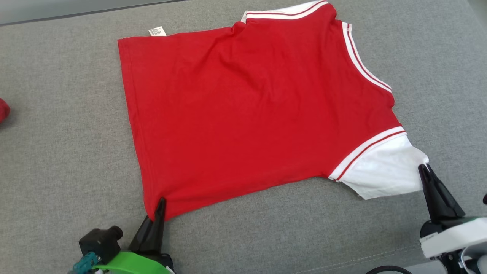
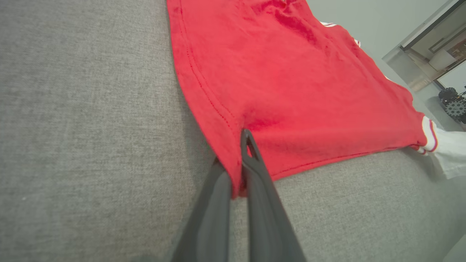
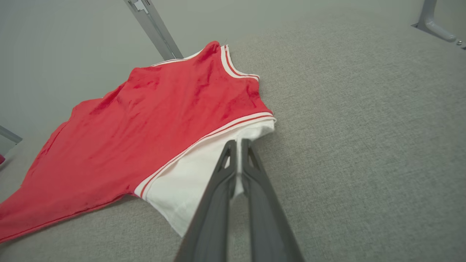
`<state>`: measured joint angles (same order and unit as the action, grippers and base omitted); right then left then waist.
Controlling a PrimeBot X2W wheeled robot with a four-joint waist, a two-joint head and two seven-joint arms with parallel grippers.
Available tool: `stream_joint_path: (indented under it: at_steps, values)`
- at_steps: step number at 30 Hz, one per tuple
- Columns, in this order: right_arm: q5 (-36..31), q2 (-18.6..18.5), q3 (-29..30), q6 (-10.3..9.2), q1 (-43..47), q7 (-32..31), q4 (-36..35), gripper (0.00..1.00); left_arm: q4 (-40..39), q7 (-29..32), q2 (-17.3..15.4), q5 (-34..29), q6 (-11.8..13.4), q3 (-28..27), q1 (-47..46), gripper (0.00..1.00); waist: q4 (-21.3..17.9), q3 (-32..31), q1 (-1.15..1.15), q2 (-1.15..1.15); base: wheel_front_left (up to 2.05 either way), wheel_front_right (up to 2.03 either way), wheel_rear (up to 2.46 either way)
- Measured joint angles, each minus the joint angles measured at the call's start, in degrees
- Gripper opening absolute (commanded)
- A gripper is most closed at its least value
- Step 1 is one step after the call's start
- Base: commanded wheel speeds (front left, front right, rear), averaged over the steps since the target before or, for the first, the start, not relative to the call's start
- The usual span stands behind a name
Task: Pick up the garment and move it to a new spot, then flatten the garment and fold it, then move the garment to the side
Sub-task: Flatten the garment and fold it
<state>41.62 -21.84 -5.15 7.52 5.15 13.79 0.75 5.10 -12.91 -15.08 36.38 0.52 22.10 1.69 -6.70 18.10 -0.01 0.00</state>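
The garment (image 1: 251, 110) is a red shirt with white sleeves and red-and-white striped trim, spread fairly flat on the grey fabric surface (image 1: 68, 152). My left gripper (image 1: 160, 203) is shut on its near hem corner; the left wrist view shows red cloth (image 2: 291, 91) pinched between the dark fingers (image 2: 255, 171). My right gripper (image 1: 425, 169) is shut on the edge of the white sleeve (image 1: 384, 171) at the right. In the right wrist view the white sleeve (image 3: 189, 178) runs between the closed gripper (image 3: 237, 142).
A small red object (image 1: 3, 110) pokes in at the left edge of the surface. A white care label (image 1: 157, 31) sticks out at the shirt's far corner. Metal table legs (image 3: 154, 29) stand beyond the surface. A dark cable (image 1: 388, 269) lies at the bottom right.
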Motion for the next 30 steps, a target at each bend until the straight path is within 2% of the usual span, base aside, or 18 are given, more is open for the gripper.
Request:
stream_joint_path:
  at_steps: [6, 12, 13, 20, 26, 30]
  values:
    - [1.54, -2.68, -1.62, 0.0, -6.45, -6.33, -0.19, 0.0, -4.05, 9.21, -2.29, 2.9, 1.38, -0.59, -2.52, 0.0, 0.2, -0.21, 0.0, 0.0, 0.0, 0.0, 0.0]
    - [3.21, -3.35, -0.45, 0.0, -14.37, -11.73, 2.43, 0.0, -6.98, 18.66, -4.78, 2.93, 4.61, -0.44, -7.15, 0.0, 1.29, -0.14, 0.0, 0.0, 0.0, 0.0, 0.0]
    - [3.85, -3.03, 0.01, 0.0, -16.91, -13.0, 3.88, 0.0, -7.91, 21.69, -4.88, 3.08, 5.12, 0.14, -8.74, 0.0, 1.64, -0.02, 0.0, 0.0, 0.0, 0.0, 0.0]
    - [3.09, -3.94, -0.78, 0.0, -23.71, -16.52, 8.94, 0.0, -9.67, 32.32, -6.45, 3.79, 5.01, 2.6, -15.81, 0.0, 3.29, 0.55, 0.0, 0.0, 0.0, 0.0, 0.0]
    - [1.97, -5.06, -3.92, 0.0, -27.72, -19.54, 11.95, 0.0, -8.55, 43.62, -5.01, 12.25, 5.17, 2.38, -20.69, 0.0, 4.79, 0.77, 0.0, 0.0, 0.0, 0.0, 0.0]
    - [1.47, -6.38, -7.39, 0.0, -30.91, -22.78, 13.35, 0.0, -7.25, 51.32, -5.58, 15.78, 7.08, 1.41, -25.97, 0.0, 5.33, 0.74, 0.0, 0.0, 0.0, 0.0, 0.0]
